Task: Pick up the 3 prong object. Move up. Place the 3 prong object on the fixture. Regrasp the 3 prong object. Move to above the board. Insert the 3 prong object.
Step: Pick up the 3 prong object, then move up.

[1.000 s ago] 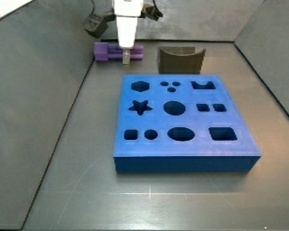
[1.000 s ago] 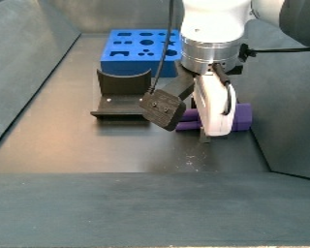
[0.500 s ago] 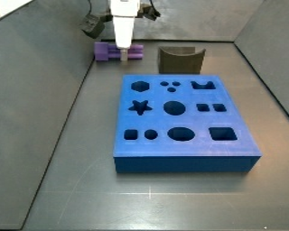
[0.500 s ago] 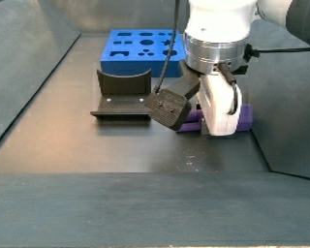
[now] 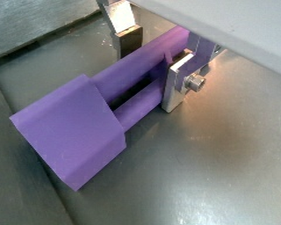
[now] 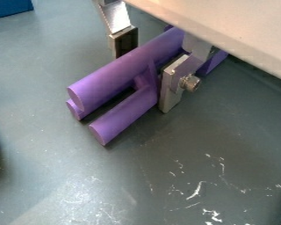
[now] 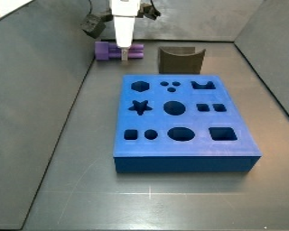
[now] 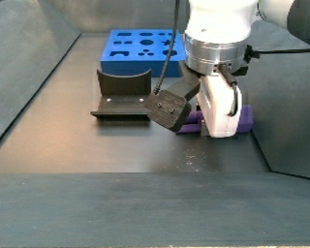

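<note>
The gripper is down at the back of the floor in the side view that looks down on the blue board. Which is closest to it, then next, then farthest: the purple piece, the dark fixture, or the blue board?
1. The 3 prong object: right at the gripper, between its fingers, on the floor.
2. The fixture: beside the gripper, apart from it, at the back.
3. The board: farthest, spread toward the front of the floor.

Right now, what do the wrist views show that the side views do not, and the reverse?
Only the wrist views show the two fingers straddling the 3 prong object lying on the floor. Only the side views show the whole board and the fixture, both apart from the piece. All views share the gripper down at the purple piece.
</note>
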Motion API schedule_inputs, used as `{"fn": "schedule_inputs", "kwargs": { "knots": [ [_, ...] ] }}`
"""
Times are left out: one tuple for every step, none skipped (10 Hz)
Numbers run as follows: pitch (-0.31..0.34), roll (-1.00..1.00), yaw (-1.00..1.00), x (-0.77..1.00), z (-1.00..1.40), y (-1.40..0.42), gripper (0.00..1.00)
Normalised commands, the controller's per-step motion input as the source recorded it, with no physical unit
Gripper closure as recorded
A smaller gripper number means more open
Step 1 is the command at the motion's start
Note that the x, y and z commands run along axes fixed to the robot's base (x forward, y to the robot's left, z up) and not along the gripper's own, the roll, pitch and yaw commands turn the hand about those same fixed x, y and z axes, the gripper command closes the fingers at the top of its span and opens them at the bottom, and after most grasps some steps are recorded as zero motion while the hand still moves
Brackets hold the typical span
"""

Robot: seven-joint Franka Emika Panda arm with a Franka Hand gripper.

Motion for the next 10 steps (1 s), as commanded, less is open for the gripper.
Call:
{"fn": "schedule_inputs", "kwargs": {
  "knots": [
    [0.0, 0.0, 0.0, 0.0, 0.0, 0.0, 1.0],
    [0.0, 0.0, 0.0, 0.0, 0.0, 0.0, 1.0],
    [0.0, 0.0, 0.0, 0.0, 0.0, 0.0, 1.0],
    [0.0, 0.0, 0.0, 0.0, 0.0, 0.0, 1.0],
    [0.0, 0.0, 0.0, 0.0, 0.0, 0.0, 1.0],
    [0.0, 0.0, 0.0, 0.0, 0.83, 0.0, 1.0],
    [0.021, 0.01, 0.05, -0.06, 0.81, 0.1, 1.0],
    [0.035, 0.01, 0.04, -0.07, 0.69, 0.06, 1.0],
    [0.033, 0.01, 0.02, -0.05, 0.61, 0.04, 1.0],
    [0.043, 0.01, 0.01, -0.03, 0.37, 0.02, 1.0]
  ]
}}
